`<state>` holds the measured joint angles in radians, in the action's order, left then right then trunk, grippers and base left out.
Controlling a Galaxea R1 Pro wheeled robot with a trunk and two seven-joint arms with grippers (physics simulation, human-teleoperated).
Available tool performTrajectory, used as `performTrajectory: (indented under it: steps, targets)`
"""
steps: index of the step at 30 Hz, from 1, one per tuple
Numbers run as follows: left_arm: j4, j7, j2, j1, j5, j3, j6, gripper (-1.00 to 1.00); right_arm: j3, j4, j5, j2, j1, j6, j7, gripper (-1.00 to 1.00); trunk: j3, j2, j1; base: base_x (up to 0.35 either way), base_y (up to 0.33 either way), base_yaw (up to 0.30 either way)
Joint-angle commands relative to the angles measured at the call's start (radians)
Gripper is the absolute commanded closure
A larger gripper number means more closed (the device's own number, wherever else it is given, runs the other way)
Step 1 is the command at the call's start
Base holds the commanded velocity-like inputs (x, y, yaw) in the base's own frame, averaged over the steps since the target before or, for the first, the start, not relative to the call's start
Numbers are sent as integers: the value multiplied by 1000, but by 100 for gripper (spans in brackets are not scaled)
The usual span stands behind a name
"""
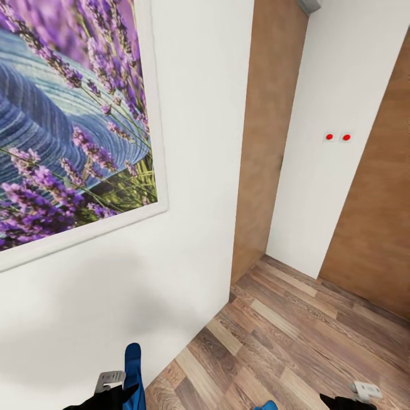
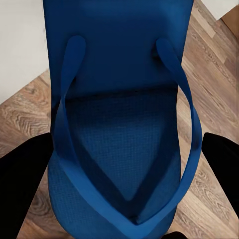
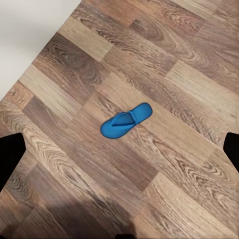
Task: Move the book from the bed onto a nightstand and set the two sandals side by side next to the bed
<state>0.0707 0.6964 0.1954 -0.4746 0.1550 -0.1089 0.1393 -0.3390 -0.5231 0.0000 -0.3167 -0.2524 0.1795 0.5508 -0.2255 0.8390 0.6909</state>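
Stood close against a smooth white wall (image 1: 188, 171), matte and unmarked. Hung on it a large white-framed print (image 1: 68, 114) of purple lavender sprigs over blue-grey ridged cloth; no lettering readable. Beyond the wall's corner, flat tan wood panels (image 1: 267, 142) and a second white wall section bearing two small red dots (image 1: 337, 136). Underfoot, a wood-plank floor (image 1: 296, 341), brown and grey boards with strong swirling grain, laid diagonally across the head view.

Carried in the left gripper (image 2: 119, 164) one sandal (image 2: 119, 99): bright blue, flat sole finely dimpled, smooth rounded thong straps meeting in a V. Black fingers (image 2: 22, 184) pressed at either side of the straps, clamped on them. From the head view, the same sandal (image 1: 132, 373) stood upright at the lower edge beside the wall.

Lay flat on the planks the second sandal (image 3: 125, 121), strap side up, well apart from the wall, its tip (image 1: 266, 405) just visible from the head. Right gripper (image 3: 119, 149) spread wide above it, black fingers (image 3: 10, 154) at the frame edges, grasping nothing.
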Motion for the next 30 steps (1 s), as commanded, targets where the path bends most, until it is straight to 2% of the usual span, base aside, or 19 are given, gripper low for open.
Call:
performTrajectory:
  steps: [1, 24, 26, 29, 30]
  targets:
    - [-2, 5, 0, -1, -3, -8, 2, 100, -6, -1, 0, 1, -1, 9, 6, -100, -1, 1, 0, 0, 0, -28]
    - [-1, 5, 0, -1, -3, -8, 2, 100, -6, 0, -6, 2, -1, 14, -2, -100, -1, 1, 0, 0, 0, -2]
    - [-1, 5, 0, -1, -4, -8, 2, 100, -6, 7, -8, 4, -1, 19, -23, -100, -1, 1, 0, 0, 0, 0]
    - [-1, 5, -10, -1, -3, -8, 2, 100, -6, 15, -10, 28, -4, 42, -179, -100, -1, 1, 0, 0, 0, 0]
    - [-1, 5, -12, -1, -3, -8, 2, 100, -6, 15, -11, 37, -5, 52, -210, -100, -1, 1, 0, 0, 0, 0]
